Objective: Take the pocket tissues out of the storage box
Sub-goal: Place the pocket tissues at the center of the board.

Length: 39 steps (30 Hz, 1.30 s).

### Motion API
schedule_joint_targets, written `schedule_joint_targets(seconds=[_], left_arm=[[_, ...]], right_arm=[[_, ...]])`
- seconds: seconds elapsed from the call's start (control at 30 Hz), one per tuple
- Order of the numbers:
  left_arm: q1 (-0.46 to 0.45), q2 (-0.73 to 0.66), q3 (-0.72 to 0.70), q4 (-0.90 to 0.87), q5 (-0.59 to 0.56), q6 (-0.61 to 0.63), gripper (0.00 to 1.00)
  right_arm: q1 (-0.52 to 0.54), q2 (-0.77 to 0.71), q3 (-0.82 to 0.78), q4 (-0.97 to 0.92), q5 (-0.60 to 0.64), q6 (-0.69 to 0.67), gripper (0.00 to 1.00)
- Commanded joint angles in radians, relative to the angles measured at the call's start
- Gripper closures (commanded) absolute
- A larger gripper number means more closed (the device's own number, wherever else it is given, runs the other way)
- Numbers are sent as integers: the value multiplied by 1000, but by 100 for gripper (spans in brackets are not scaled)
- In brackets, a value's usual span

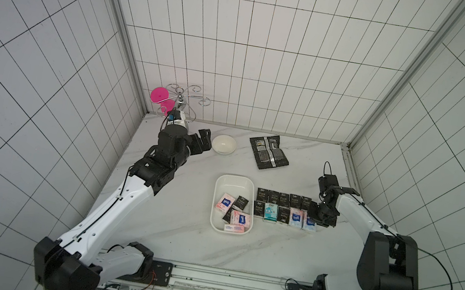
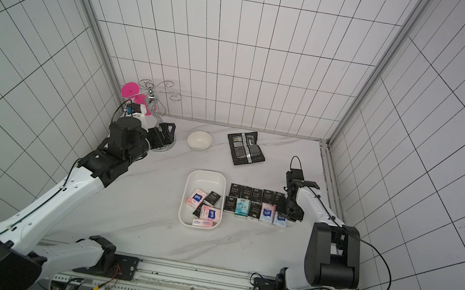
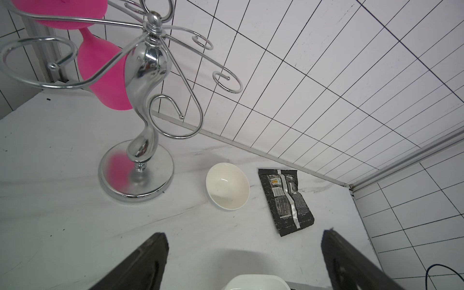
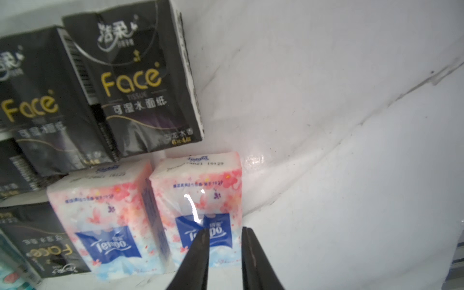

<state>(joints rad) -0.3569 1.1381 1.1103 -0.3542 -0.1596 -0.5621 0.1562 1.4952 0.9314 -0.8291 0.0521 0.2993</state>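
Hovering at the end of the near row on the table, the right gripper [image 4: 226, 229] has its two fingers only a little apart, and nothing is clamped between them. One tip stands over the blue label of the last pink-white packet [image 4: 200, 190], the other beside its edge. Whether a tip touches the wrapper, I cannot tell.

The pocket tissues [image 1: 241, 219] left to take, about five, lie in the near half of the storage box [image 1: 235, 178]. The box is to the robot's left of this claw, with the two rows [image 1: 286, 199] between them. Its long axis runs away from the robot; the packets inside lie at mixed angles, the nearest one crosswise along the near wall.

The left gripper [image 3: 244, 233] is wide and empty, beside the bowl [image 1: 224, 144] past the box's far end. I judge neither arm clearly nearer.

Two black packets in the box are partly covered by pink ones, the right arm hides the rows' end in both top views, and the left wrist view shows only the far end of the box.
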Motion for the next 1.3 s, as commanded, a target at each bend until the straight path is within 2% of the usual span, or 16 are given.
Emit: schedule_joint_targets(seconds=[0.0,0.17,0.33,0.5,0.93,1.27], left_arm=[[4,-19,-4,26,5,-4,1],[4,-24,-4,20,2,-3,1],[4,-28,-4,18,3,-4,1],[4,-32,-3,17,3,-6,1],[4,-25,-1,15,-1,-2,1],[4,-20,2,15,-1,-4,1]], right_arm=[[-15,11,42,-4,27,-11,73],[-27,-5,46,-3,66,15,73],[-86,-65,21,32,63,60,74],[-127,-23,23,36,24,71,75],[-134,56,-17,91,-63,81,75],[-133,51,-38,140,-109,93,75]])
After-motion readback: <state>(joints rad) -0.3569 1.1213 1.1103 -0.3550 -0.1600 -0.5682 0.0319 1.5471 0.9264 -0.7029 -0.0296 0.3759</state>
